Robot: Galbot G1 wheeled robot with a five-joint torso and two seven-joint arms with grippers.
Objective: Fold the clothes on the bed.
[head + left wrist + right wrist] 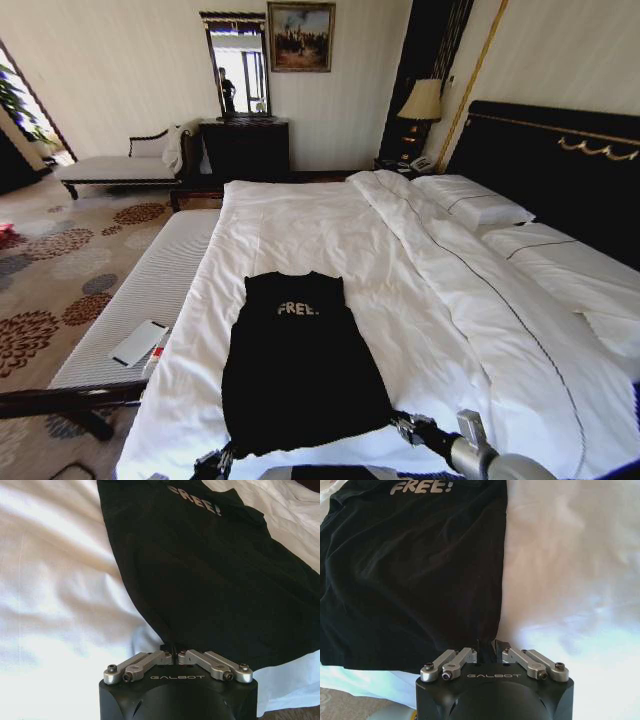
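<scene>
Jaws: the left pair looks pinched shut on the shirt hem, the right still closing on it, one at each bottom corner. Wrist views show the left fingers drawn together, the right slightly apart, with black cloth right at the tips.
Left gripper (pixel 216 460): low at the near edge of the bed, on the shirt's bottom left corner. Also seen up close from its own wrist (pixel 173 650).
Right gripper (pixel 405 428): on the bottom right corner, its grey arm running off toward the near right. Own wrist view has it at the hem too (pixel 486 649).
Shirt (pixel 295 365): black, sleeves tucked in so it reads as a long rectangle, lying pretty flat on the duvet, "FREE!" facing up at the far end, hem nearest the robot.
Bed (pixel 330 230): white duvet, folded back in a band along the right side, pillows (pixel 475 205) against the dark headboard.
Bench (pixel 130 300): pale, just beside the bed on the left, with a white tablet-looking thing (pixel 138 343) on it.
</scene>
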